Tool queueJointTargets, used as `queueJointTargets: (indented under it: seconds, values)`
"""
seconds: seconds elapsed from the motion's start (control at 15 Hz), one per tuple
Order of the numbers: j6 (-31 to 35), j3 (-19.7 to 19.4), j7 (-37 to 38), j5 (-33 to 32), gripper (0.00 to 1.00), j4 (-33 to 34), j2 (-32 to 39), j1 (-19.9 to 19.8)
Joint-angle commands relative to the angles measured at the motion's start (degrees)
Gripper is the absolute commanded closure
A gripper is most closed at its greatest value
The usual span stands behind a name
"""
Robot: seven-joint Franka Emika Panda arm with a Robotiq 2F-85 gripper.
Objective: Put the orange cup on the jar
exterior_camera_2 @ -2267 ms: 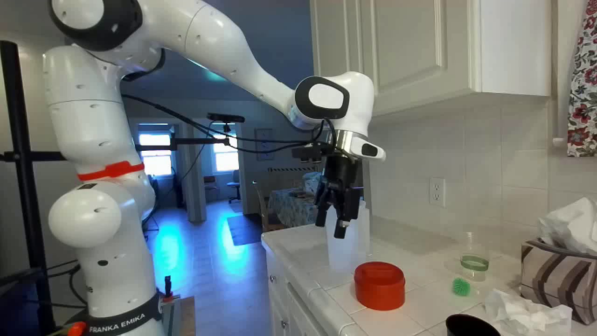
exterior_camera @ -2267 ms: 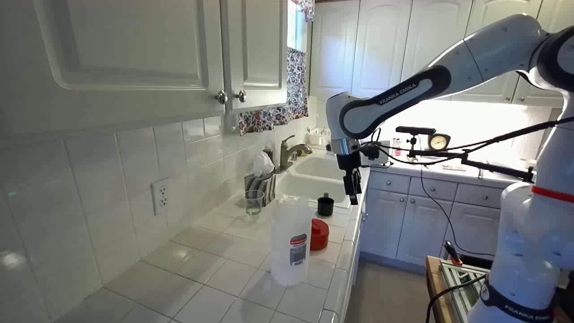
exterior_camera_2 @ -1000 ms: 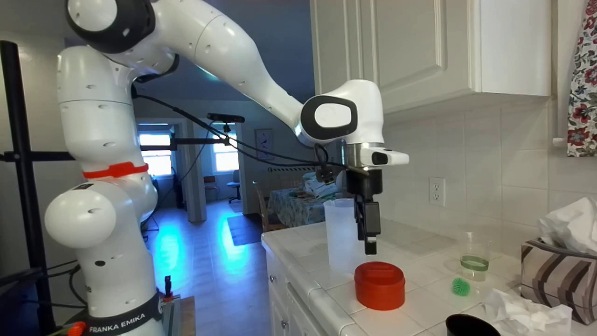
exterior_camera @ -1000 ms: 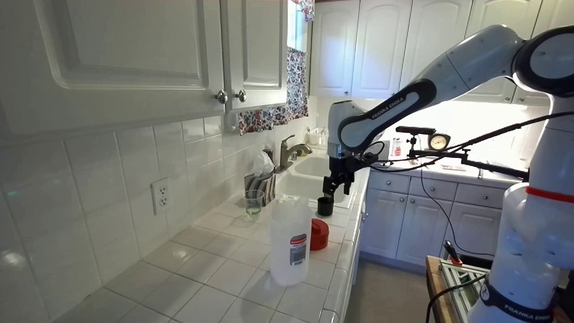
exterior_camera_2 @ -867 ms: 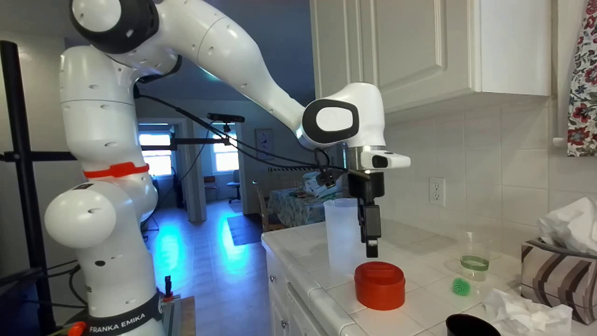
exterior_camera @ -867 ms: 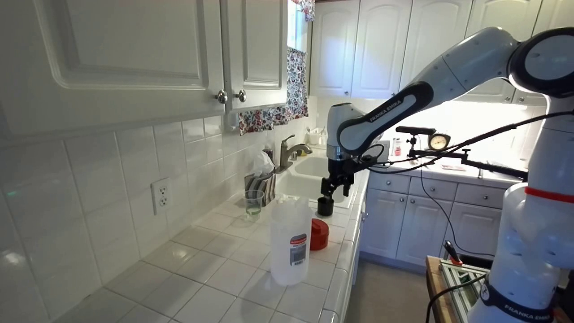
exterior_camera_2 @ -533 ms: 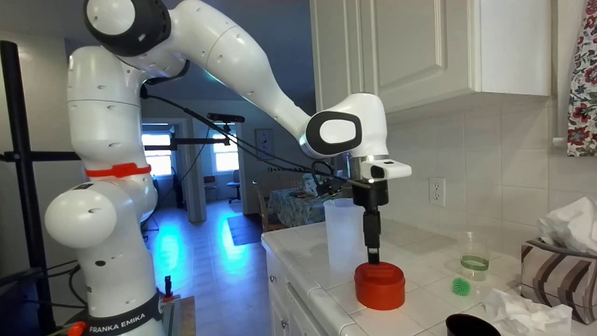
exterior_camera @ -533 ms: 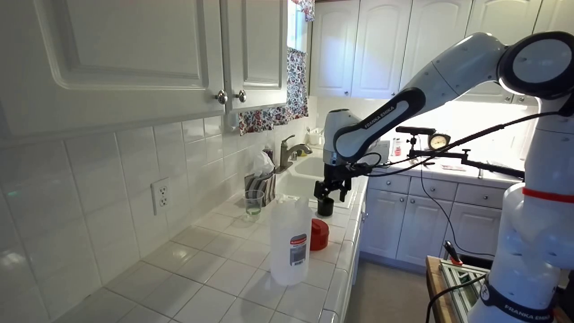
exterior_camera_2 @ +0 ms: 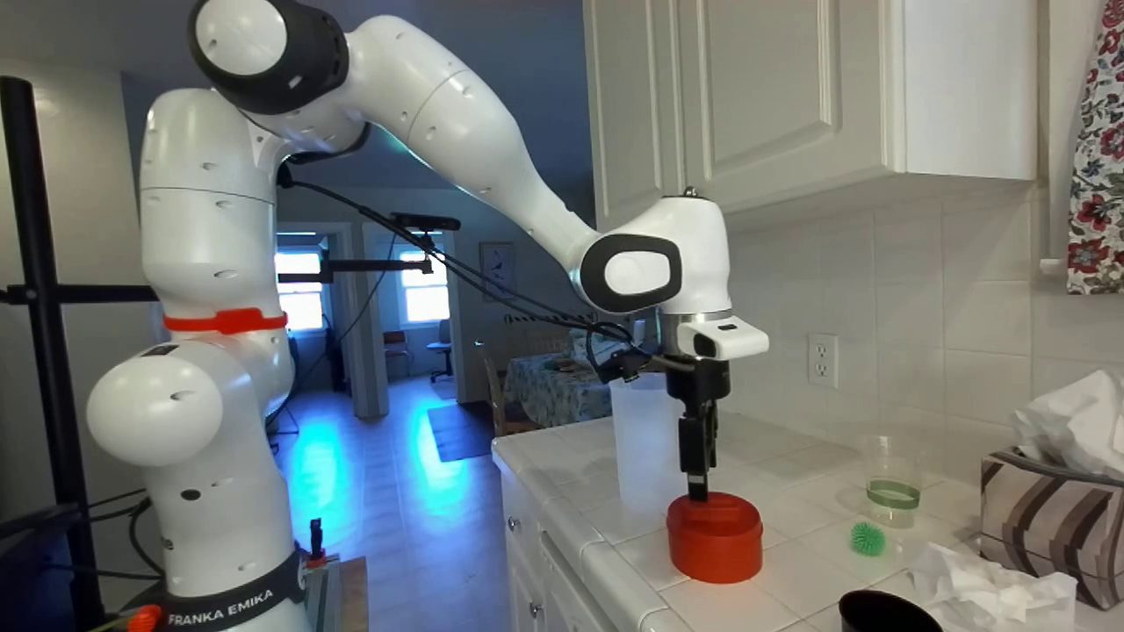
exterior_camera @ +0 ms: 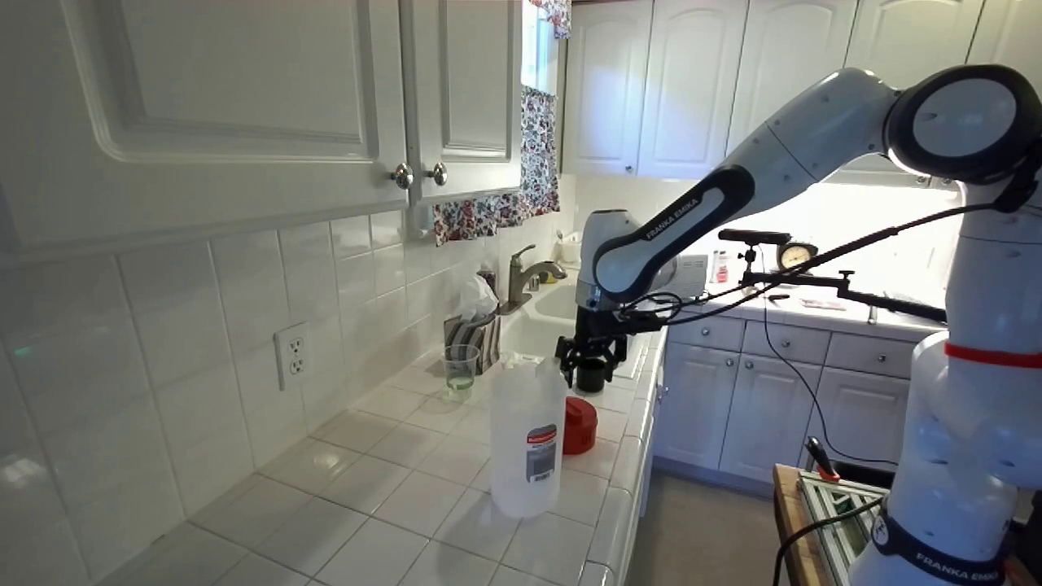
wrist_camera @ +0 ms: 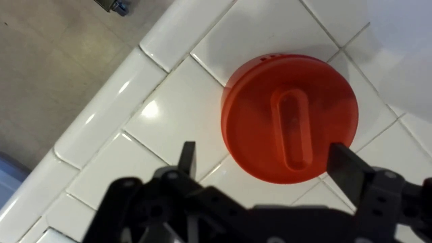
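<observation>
Orange-red cup (wrist_camera: 290,118) on tiled counter (wrist_camera: 175,111); gripper (wrist_camera: 264,157) spread nearby.

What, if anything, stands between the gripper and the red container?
Nothing visible. The wrist view shows the gripper open, with nothing between it and the red container. The jug hides part of the container in an exterior view but stands to one side.
</observation>
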Motion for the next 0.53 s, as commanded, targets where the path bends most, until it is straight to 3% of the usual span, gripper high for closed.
queueJointTargets:
  seconds: [0.0, 0.47]
  values:
    - [2.24, 0.17, -1.45, 2.98, 0.0, 1.52, 2.21, 0.4]
    - [3.76, 0.7, -4.05, 4.46, 0.0, 1.94, 4.21, 0.73]
